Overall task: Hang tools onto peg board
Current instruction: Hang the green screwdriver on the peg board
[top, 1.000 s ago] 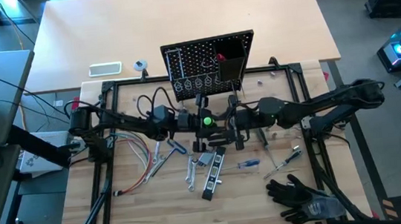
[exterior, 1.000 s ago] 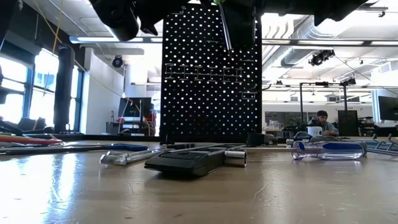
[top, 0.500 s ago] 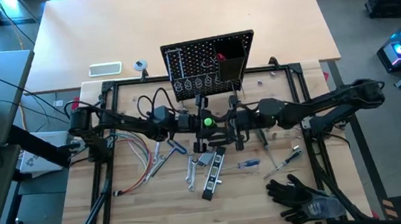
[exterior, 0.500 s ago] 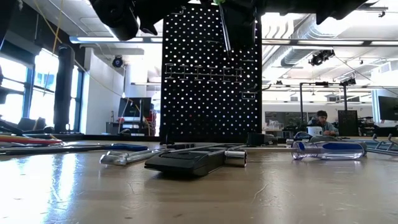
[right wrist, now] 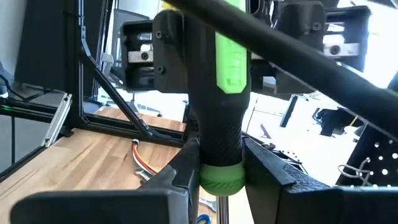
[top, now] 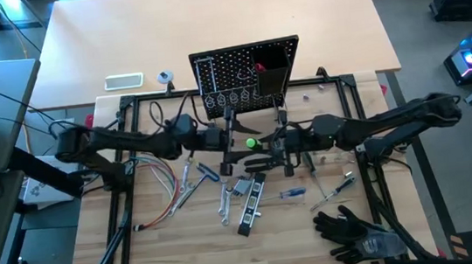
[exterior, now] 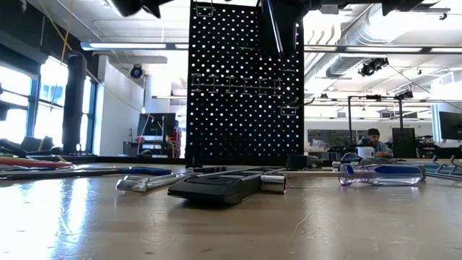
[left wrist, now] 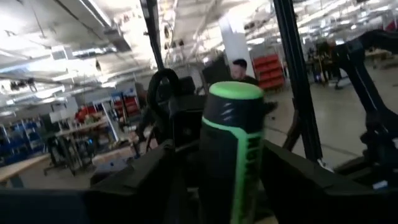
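From above, the green-handled screwdriver [top: 250, 144] sits between both grippers, at 6 o'clock from the peg board [top: 248, 78]. In the right wrist view, the right gripper [right wrist: 217, 163] clamps its handle, shaft downward. In the left wrist view, the left gripper [left wrist: 214, 168] gapes wide around the handle.

This is a large open industrial lab or workshop. Exposed ceiling ducts [exterior: 346, 36] and strip lights [exterior: 130, 46] run overhead, tall windows [exterior: 29, 101] line one side, and a person [exterior: 372, 141] sits at a distant workbench. Blue storage racks [left wrist: 25, 134] and red bins [left wrist: 273, 68] stand on the shop floor.
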`<state>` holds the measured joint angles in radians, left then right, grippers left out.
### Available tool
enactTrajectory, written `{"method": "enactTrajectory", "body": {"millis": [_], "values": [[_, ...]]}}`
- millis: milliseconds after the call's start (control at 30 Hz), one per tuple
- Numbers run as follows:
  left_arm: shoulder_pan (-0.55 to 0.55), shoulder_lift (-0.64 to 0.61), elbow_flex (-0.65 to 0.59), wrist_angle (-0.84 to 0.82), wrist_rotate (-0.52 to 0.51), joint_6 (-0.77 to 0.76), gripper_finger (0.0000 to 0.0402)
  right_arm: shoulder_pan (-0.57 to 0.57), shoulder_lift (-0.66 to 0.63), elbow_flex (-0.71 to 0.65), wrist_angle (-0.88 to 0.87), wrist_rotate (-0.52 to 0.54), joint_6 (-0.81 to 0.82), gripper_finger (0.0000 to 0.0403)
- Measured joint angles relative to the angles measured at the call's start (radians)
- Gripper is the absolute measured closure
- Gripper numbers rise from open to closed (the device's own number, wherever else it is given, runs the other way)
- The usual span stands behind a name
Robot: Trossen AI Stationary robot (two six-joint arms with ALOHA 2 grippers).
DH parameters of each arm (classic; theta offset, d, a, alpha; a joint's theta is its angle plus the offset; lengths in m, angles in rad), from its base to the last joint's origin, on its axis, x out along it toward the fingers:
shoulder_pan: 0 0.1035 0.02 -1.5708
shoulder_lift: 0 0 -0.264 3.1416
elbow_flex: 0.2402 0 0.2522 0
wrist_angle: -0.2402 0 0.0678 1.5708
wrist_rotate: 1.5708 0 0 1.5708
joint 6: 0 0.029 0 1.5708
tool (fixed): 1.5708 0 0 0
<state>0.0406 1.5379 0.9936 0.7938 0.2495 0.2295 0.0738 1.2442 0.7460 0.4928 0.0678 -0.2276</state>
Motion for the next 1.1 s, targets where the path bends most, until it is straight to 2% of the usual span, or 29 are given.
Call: {"method": "enactTrajectory", "body": {"millis": [167, 367, 700, 967, 1100], "values": [[-0.001, -0.058, 0.0, -0.083, -0.044, -0.002, 0.0188, -0.001, -0.003, 0.0, -0.011, 0.014, -0.001, 0.0322], [-0.01, -0.044, 0.0, -0.095, -0.049, -0.023, 0.0208, 0.0, -0.003, 0.0, -0.006, 0.03, -0.003, 0.0322], [-0.011, -0.031, 0.0, -0.074, -0.052, -0.007, 0.0287, 0.0, -0.004, 0.0, -0.014, 0.037, 0.0, 0.0322], [-0.022, -0.031, 0.0, -0.071, -0.056, 0.013, 0.0288, -0.001, -0.005, 0.0, -0.022, 0.037, 0.002, 0.0322], [-0.03, -0.031, 0.0, -0.073, -0.087, 0.044, 0.0288, 0.0, -0.005, 0.0, -0.029, 0.073, 0.0, 0.0319]]}}
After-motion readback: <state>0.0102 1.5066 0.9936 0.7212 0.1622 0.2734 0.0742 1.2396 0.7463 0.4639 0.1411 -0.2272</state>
